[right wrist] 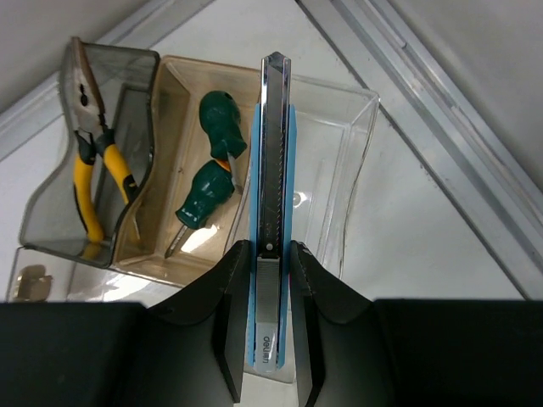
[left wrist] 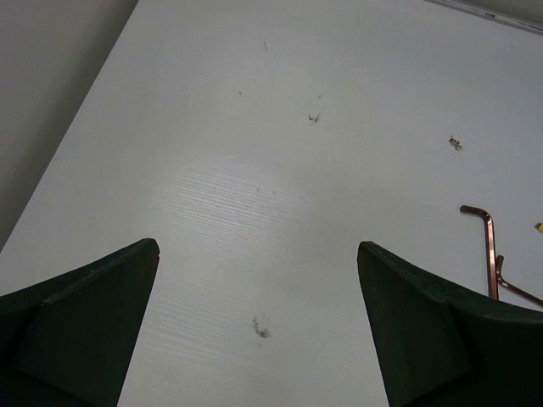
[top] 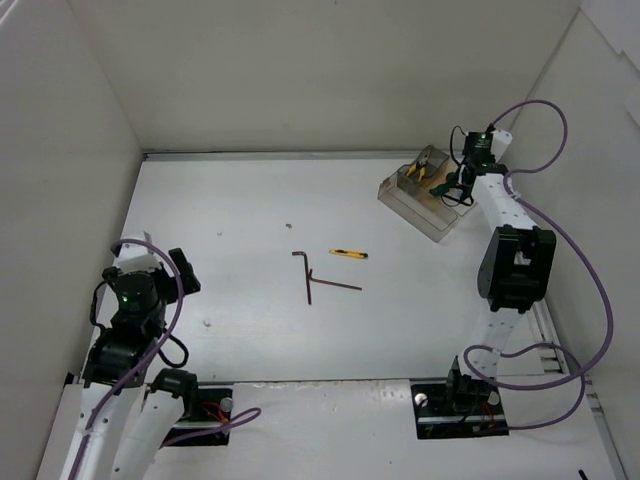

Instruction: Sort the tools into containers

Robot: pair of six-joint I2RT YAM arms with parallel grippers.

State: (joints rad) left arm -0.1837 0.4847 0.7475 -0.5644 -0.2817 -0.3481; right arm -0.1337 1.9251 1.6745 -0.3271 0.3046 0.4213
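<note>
Pinching a light-blue utility knife (right wrist: pixel 273 170) in the right gripper (right wrist: pixel 270 250), over the clear divided box (right wrist: pixel 361 144) at two o'clock of the table (top: pixel 230 200) — with yellow-handled pliers (right wrist: pixel 81 182) and green screwdrivers (right wrist: pixel 222 110) inside. Holding the left gripper (left wrist: pixel 259 254) spread at eight o'clock — with hex keys (top: pixel 305 272) mid-table

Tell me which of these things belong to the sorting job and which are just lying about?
Part of the job: blue utility knife, held by the right gripper; divided box; yellow pliers; green screwdrivers; hex keys; small yellow tool.
Just lying about: dirt specks on the table; metal edge rail.
</note>
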